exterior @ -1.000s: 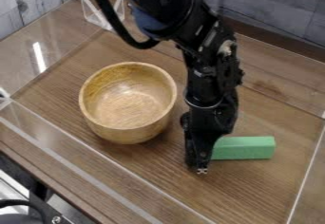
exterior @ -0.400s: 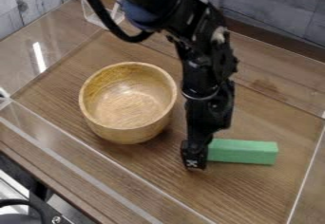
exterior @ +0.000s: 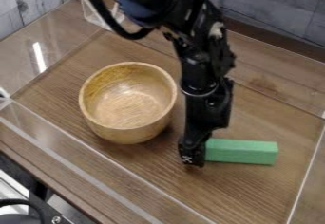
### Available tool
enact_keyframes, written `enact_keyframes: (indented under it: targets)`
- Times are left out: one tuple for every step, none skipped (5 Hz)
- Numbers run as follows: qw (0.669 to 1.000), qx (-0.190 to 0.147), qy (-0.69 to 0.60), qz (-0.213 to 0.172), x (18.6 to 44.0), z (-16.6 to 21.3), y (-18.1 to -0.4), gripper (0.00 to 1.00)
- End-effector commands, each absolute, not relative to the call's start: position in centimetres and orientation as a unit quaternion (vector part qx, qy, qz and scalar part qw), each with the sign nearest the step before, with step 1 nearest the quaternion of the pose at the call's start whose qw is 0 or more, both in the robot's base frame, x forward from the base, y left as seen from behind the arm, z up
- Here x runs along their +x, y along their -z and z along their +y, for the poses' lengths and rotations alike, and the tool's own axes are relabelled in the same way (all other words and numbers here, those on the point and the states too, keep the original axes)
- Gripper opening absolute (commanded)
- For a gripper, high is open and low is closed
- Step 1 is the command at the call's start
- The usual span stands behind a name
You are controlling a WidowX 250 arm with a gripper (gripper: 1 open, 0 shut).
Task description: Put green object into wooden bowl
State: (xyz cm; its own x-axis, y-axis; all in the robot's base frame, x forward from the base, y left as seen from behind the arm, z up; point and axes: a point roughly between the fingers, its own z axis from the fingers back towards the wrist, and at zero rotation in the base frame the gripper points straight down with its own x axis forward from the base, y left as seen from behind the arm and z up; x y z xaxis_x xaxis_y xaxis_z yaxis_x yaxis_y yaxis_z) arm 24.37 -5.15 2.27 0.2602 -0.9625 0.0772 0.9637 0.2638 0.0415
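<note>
Green object (exterior: 241, 151): lies flat on the worktop (exterior: 76, 52), outside the bowl, its left end just beside the hand's tip; it has slid slightly right and toward the camera compared with a second ago.
Hand (exterior: 191, 158): pointing straight down at the block's left end, low to the surface; it has gone from clenched to released within the last second, though the spread of the fingers is too small to make out clearly here. It grasps nothing.
Wooden bowl (exterior: 127, 100): upright and empty, to the left of the arm, near the block but apart from it.
Arm (exterior: 203, 66): black, reaching down from the upper left, standing between bowl and block.
Meaning for the task: probably a nudge to reposition the block, then opening up for a grasp; pickup and transfer to the bowl remain.
</note>
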Motion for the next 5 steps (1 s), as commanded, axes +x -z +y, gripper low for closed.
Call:
enact_keyframes:
  targets:
    - [0.777,0.003,0.627,-0.063,26.5,-5.8,-2.9,1.00]
    - [0.773,0.004,0.631,-0.062,25.9,-5.7,-3.0,1.00]
    - [0.787,0.006,0.613,-0.063,26.0,-5.6,-3.1,0.00]
    - [0.803,0.010,0.592,-0.066,26.0,-5.5,-3.3,0.00]
    - [0.819,0.016,0.569,-0.071,25.9,-5.3,-5.4,0.00]
